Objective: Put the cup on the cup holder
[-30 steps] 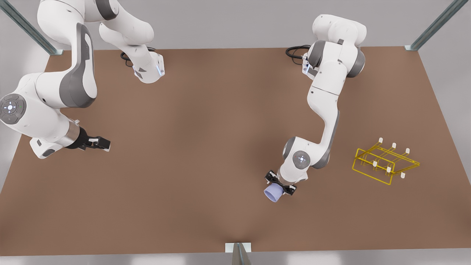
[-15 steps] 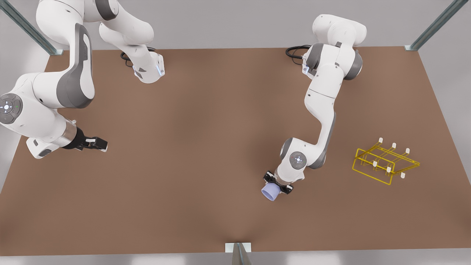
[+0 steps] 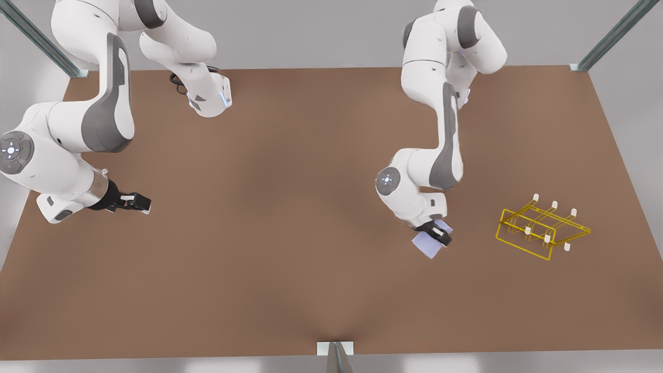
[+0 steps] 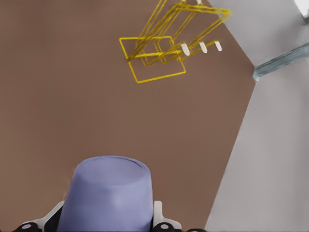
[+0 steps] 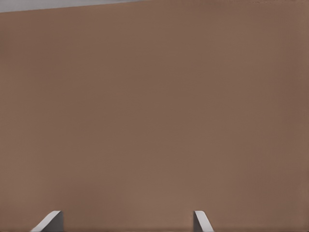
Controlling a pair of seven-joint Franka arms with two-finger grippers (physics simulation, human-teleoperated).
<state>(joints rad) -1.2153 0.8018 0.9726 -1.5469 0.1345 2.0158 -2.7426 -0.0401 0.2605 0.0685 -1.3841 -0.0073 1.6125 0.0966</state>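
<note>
**Cup held above the worktop, beside the holder**

The worktop [image 3: 290, 217] is a flat, matte brown slab that spans most of the front view. Pale grey floor or wall borders it on all sides. Grey metal struts [image 3: 611, 36] rise diagonally at the two far corners, and a small metal bracket [image 3: 335, 349] sits at the middle of the near edge.

The left gripper [image 3: 434, 234] hangs on the front view's right, on the arm whose base stands at the far edge. Its fingers are closed on the cup [image 3: 428, 243], a lavender-blue tapered cup held tilted. In the left wrist view the cup [image 4: 110, 195] sits between the fingers [image 4: 158, 215], one on each side of its wall.

The cup holder [image 3: 541, 230] is a yellow wire rack with white-tipped pegs. It stands on the worktop near the front view's right edge, near the cup but apart from it. In the left wrist view the cup holder [image 4: 166, 46] lies beyond the cup, near the worktop's edge.

The right gripper [image 3: 140, 201] waits on the front view's left, low over bare worktop. In the right wrist view its fingers [image 5: 48, 222] stand spread apart, with nothing between them.
</note>
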